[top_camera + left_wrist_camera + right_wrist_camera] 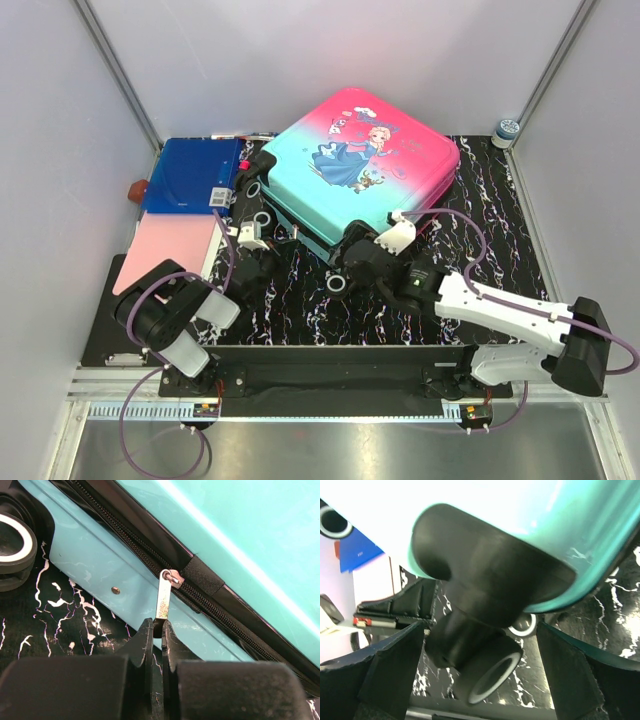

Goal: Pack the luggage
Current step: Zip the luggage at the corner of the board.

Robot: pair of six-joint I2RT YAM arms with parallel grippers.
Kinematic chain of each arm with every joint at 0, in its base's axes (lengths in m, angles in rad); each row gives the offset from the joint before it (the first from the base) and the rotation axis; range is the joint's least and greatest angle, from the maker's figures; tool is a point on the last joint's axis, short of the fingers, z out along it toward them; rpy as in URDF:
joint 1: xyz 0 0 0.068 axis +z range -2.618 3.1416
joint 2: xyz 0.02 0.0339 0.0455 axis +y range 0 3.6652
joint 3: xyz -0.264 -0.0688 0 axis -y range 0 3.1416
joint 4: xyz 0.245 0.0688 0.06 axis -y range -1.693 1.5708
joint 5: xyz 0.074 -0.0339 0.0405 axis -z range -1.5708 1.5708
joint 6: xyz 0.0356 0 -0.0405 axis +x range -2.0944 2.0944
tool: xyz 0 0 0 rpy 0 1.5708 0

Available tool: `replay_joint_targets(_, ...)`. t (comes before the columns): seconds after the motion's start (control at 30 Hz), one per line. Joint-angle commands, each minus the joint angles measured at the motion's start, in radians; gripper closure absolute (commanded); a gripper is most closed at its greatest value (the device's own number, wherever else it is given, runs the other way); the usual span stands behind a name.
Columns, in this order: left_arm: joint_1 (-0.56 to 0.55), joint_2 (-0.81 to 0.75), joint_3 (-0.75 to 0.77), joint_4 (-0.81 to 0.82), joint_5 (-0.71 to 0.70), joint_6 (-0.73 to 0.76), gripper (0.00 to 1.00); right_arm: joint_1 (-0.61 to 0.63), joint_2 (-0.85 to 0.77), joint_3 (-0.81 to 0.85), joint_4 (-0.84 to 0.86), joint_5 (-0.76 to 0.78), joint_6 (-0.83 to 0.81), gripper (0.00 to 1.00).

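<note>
The suitcase [365, 165] lies flat on the black marbled mat [500, 250] with its princess print up, pink end far and teal, wheeled end [339, 284] near. Judging by the stretch around the zipper pull [163, 597], it looks zipped shut.

The black, white-veined marbled counter [480, 300] fills the middle of the frame. On it, upper centre, a pink-to-teal hard-shell suitcase with a cartoon princess print [360, 165] lies flat, print up. At upper left lies a flat blue folder [190, 175], with a flat pink sheet [165, 250] just below it and a small red block [137, 188] at its left edge. A small round white-and-teal container [507, 130] stands at upper right.
</note>
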Motion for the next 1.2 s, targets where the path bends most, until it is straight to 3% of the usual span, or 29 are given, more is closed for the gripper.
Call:
replay_joint_targets(0.0,0.023,0.016,0.012,0.252,-0.04,0.008,1.0,0.009,0.04,0.094,-0.001,0.1,0.041,0.0)
replay_joint_targets(0.33,0.023,0.035,-0.011,0.29,-0.044,-0.013,1.0,0.007,0.157,0.154,-0.004,0.117,0.04,0.02)
replay_joint_targets(0.47,0.023,0.035,-0.017,0.299,-0.037,-0.026,1.0,0.009,0.172,0.154,-0.01,0.116,0.04,0.11)
replay_joint_targets(0.57,0.023,0.035,-0.017,0.302,-0.04,-0.029,1.0,0.007,0.169,0.147,-0.013,0.116,0.038,0.24)
replay_joint_targets(0.6,0.023,0.035,-0.019,0.302,-0.042,-0.027,1.0,0.007,0.166,0.142,-0.015,0.118,0.033,0.34)
replay_joint_targets(0.7,0.023,0.037,-0.02,0.302,-0.047,-0.026,1.0,0.007,0.152,0.128,-0.017,0.13,0.032,0.51)
replay_joint_targets(0.73,0.025,0.039,-0.022,0.302,-0.048,-0.027,1.0,0.007,0.149,0.125,-0.018,0.135,0.033,0.64)
replay_joint_targets(0.8,0.026,0.043,-0.025,0.301,-0.059,-0.032,1.0,0.007,0.131,0.113,-0.023,0.152,0.027,0.8)
replay_joint_targets(0.83,0.03,0.046,-0.026,0.301,-0.065,-0.035,1.0,0.007,0.124,0.11,-0.03,0.158,0.026,0.95)
replay_joint_targets(0.87,0.037,0.051,-0.028,0.301,-0.067,-0.047,1.0,0.007,0.117,0.107,-0.036,0.175,0.021,1.0)
replay_joint_targets(1.17,0.094,0.086,-0.053,0.328,-0.067,-0.081,1.0,0.009,-0.015,0.068,-0.205,0.322,0.052,1.0)
